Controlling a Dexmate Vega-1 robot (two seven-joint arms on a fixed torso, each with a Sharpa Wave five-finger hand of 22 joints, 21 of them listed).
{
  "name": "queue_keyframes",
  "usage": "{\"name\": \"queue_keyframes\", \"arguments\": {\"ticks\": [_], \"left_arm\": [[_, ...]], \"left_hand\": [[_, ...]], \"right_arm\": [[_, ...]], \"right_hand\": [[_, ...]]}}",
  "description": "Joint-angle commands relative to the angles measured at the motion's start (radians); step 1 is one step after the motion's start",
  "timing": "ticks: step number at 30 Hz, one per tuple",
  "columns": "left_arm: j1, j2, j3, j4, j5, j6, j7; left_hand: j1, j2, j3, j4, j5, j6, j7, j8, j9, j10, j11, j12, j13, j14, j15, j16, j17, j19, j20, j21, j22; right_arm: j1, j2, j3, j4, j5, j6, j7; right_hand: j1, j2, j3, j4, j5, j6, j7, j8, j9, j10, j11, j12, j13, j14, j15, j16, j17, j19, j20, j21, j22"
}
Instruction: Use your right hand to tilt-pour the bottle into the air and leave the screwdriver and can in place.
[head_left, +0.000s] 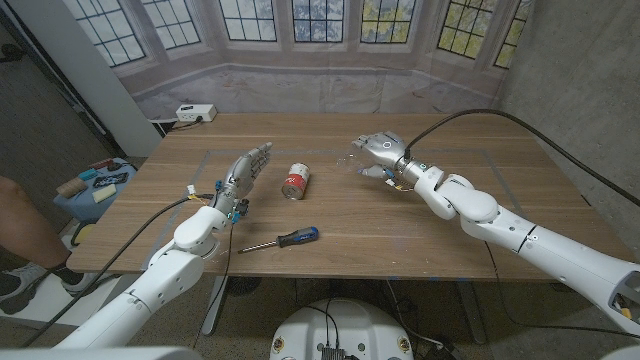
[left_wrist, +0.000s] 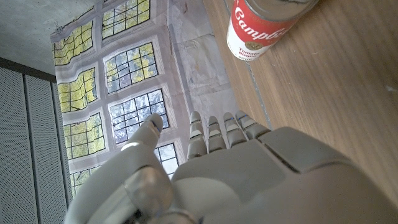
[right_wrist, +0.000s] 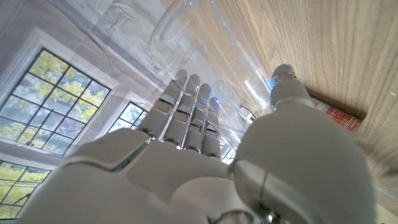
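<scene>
Right robot hand gripping the clear bottle, pour tilt not yet evident.

Nearest lies the screwdriver, in front of the soup can lying on its side; the left robot hand, fingers apart and empty, stands beside the can. Farther right, the right robot hand clasps the transparent bottle, apparently empty, above the tabletop.

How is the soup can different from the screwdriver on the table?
The can is short, round, red and white; the screwdriver is long and thin, with a blue and black handle and a metal shaft. The can lies farther back, just right of the left hand; the screwdriver lies nearer the front edge. Both are on the wooden table, and no hand touches either.
</scene>
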Motion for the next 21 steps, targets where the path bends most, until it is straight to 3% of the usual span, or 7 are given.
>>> {"name": "queue_keyframes", "arguments": {"ticks": [1,21], "left_arm": [[0.006,0.000,-0.003,0.005,-0.004,-0.011,-0.010],[0.010,0.000,-0.008,0.011,-0.008,-0.019,-0.015]], "left_hand": [[0.003,-0.002,0.001,0.003,0.008,0.007,-0.003,-0.002,0.005,0.010,-0.004,-0.003,0.002,0.008,-0.001,-0.001,0.002,0.008,0.004,-0.004,0.006],[0.003,-0.002,0.001,0.003,0.008,0.006,-0.003,-0.002,0.005,0.009,-0.004,-0.003,0.002,0.008,0.001,-0.001,0.002,0.008,0.005,-0.004,0.006]], "right_arm": [[-0.024,0.002,-0.019,-0.045,-0.130,-0.076,0.023],[0.009,0.000,-0.048,-0.045,-0.258,-0.051,0.050]], "right_hand": [[0.017,0.012,0.025,0.013,0.002,0.008,-0.002,0.002,0.002,0.011,0.003,0.001,0.002,0.012,-0.048,-0.003,0.002,0.007,0.004,0.003,0.003],[0.000,0.012,0.031,0.019,0.000,0.028,-0.004,0.006,0.001,0.017,0.009,-0.004,-0.011,0.015,-0.044,-0.011,0.005,0.007,0.010,0.001,0.003]]}}
